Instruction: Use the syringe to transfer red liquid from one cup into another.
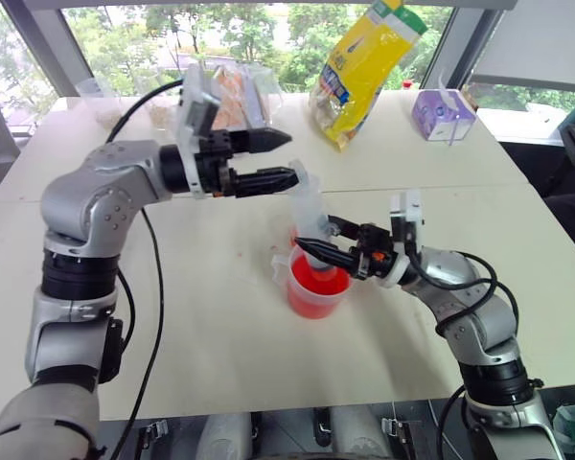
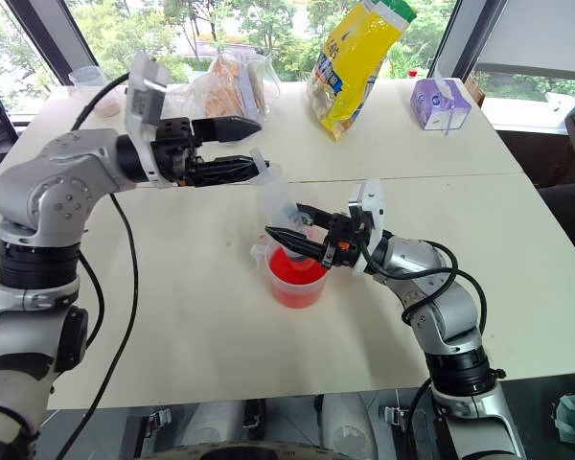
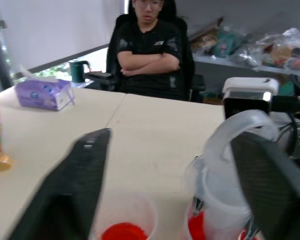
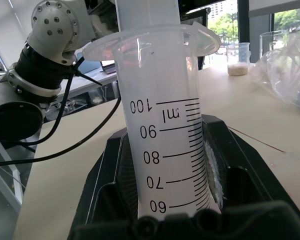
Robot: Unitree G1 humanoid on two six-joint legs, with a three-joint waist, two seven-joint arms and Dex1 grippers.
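Note:
The clear syringe (image 1: 310,216) stands upright with its tip in the spouted beaker (image 1: 316,295), which holds red liquid (image 1: 318,286). My right gripper (image 1: 318,251) is shut on the syringe's barrel (image 4: 165,130) just above the beaker's rim. My left gripper (image 1: 286,159) is open and points level at the white plunger top (image 3: 240,132), which lies beside its nearer finger (image 3: 270,185). The small clear cup (image 3: 122,220) stands just beyond the beaker with a little red liquid in its bottom, and the syringe largely hides it from the head views.
At the table's far side lie a yellow bag (image 1: 364,67), a purple tissue box (image 1: 443,113) and a clear bag of food (image 1: 235,96). A person sits with folded arms past the table's right end (image 3: 150,55), near a green mug (image 3: 79,70).

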